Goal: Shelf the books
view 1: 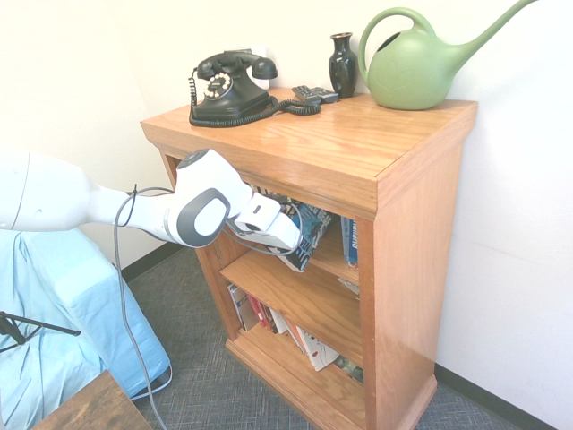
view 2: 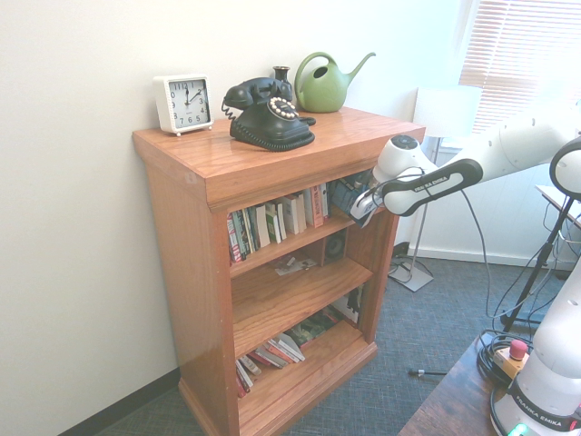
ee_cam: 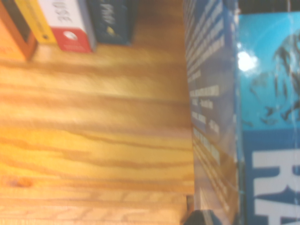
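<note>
A thick book [view 1: 312,231] with a dark blue-teal cover hangs tilted at the front of the bookcase's top shelf [view 1: 336,258], partly inside the opening. My gripper [view 1: 294,235] is shut on its near edge, and the arm comes in from the left in the first exterior view. In the second exterior view the book [view 2: 348,193] sits at the right end of the top shelf, with the gripper [view 2: 363,205] just outside it. The wrist view shows the book [ee_cam: 243,117] close up with white lettering, over bare shelf board [ee_cam: 93,122].
A row of thin books [view 2: 272,222] fills the left of the top shelf; others lie on the bottom shelf [view 1: 309,345]. A black telephone [view 1: 228,88], vase [view 1: 342,63], green watering can [view 1: 416,63] and clock [view 2: 182,103] stand on top. A blue-covered object [view 1: 63,322] lies left.
</note>
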Action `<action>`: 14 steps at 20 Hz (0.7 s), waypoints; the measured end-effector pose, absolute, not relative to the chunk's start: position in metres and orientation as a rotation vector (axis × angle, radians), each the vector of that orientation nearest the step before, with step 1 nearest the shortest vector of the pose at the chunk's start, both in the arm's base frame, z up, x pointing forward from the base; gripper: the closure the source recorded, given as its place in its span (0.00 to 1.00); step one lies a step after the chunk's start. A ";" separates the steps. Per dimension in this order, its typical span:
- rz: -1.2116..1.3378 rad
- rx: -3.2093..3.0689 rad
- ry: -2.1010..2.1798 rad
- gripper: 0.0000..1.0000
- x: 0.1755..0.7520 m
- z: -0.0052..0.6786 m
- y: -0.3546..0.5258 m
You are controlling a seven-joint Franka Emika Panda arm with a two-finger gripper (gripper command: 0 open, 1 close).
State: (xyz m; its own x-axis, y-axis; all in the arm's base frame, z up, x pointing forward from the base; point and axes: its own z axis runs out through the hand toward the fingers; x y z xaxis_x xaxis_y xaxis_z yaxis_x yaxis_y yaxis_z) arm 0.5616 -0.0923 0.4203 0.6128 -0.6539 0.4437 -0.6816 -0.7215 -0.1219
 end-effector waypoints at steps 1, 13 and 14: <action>0.732 2.761 -1.140 1.00 0.562 0.420 -0.092; 0.787 2.732 -1.103 1.00 0.563 0.415 -0.085; 0.805 2.729 -1.084 1.00 0.563 0.414 -0.082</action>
